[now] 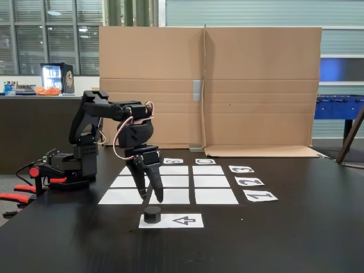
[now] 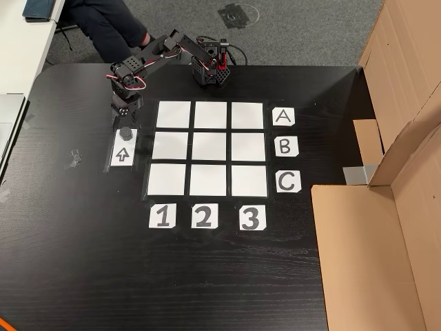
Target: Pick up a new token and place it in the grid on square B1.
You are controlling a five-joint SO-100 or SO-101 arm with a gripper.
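In the fixed view the end effector [image 1: 151, 198] is hanging with fingers slightly apart, just at 12 o'clock of the token [image 1: 152, 214], which is sitting on the arrow strip [image 1: 185, 220]; the other view is showing square B1 [image 2: 169, 145] bare.

On the black desk [image 2: 83, 262] we read paper labels A [image 2: 282, 117], B [image 2: 286, 146] and C [image 2: 288, 182] beside the grid's [image 2: 209, 148] right edge in the other view, labels 1 [image 2: 162, 216], 2 [image 2: 203, 216] and 3 [image 2: 252, 218] below it, and a black arrow printed on a white strip [image 2: 122, 154].
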